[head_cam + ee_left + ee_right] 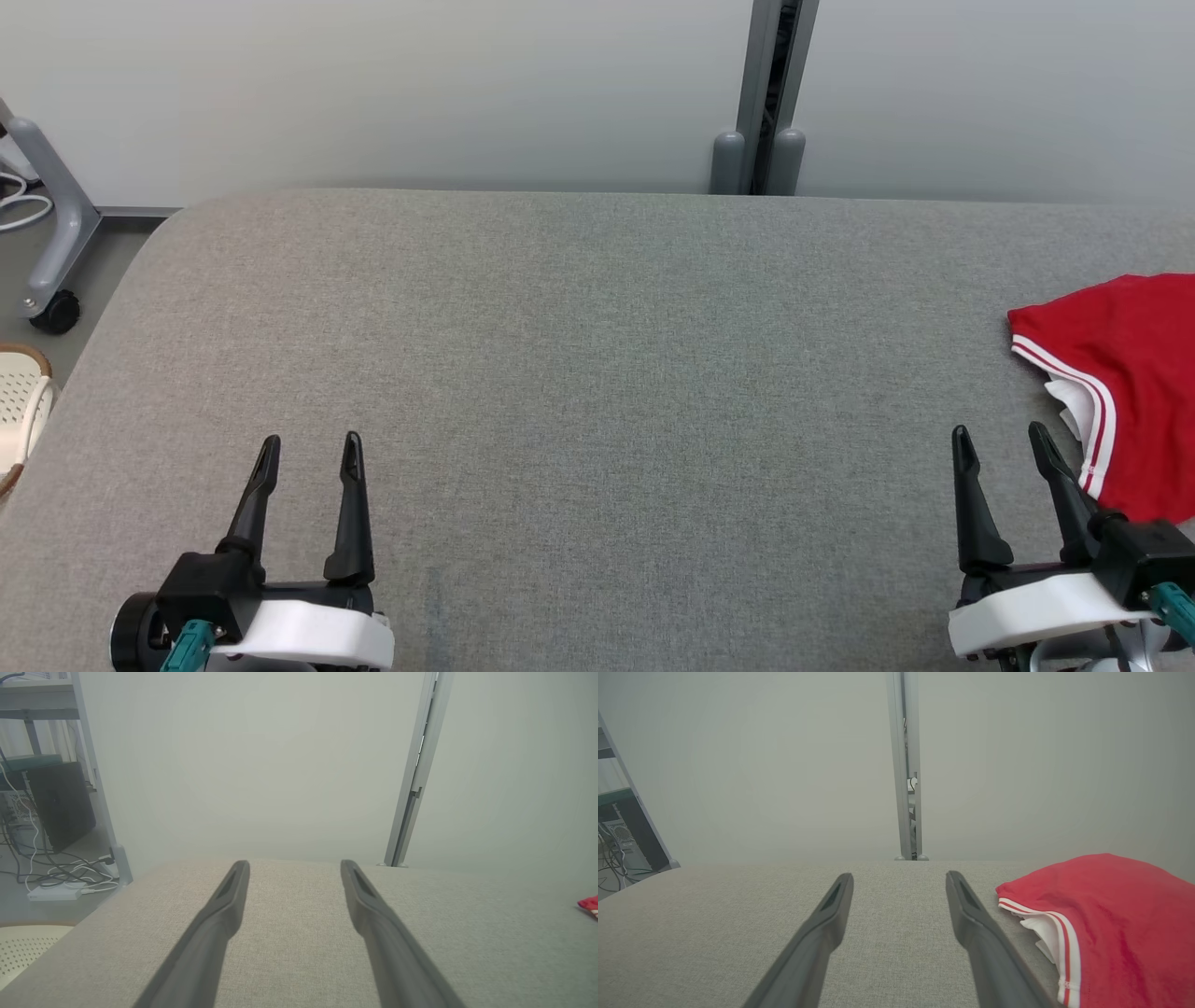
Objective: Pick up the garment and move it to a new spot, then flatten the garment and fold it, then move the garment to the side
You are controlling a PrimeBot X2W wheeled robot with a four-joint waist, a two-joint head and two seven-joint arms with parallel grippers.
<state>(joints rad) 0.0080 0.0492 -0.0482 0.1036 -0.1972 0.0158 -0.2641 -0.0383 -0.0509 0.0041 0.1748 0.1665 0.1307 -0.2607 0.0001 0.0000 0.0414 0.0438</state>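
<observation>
There is one garment [1125, 373] here, bright red with a trim of white stripes along its edge and a bit of white cloth poking out from under that edge. It lies in a soft mound at the far right of the grey fabric-covered desk [597, 355], just beside the right end effector [999, 431] and not touching it, as far as I can see. From the head view the picture's right edge cuts the garment off, so its full outline and what sort of garment it is are hard to make out. The left wrist view catches just a red sliver of it. There are two end effectors, each with two dark fingers. The left end effector [311, 439] sits well apart from the cloth at the near left. Both have their fingers spread wide with bare desk between them, holding nothing. A wheeled grey stand [56, 233] and a cream perforated seat [19, 401] are partly cut off at the left.
</observation>
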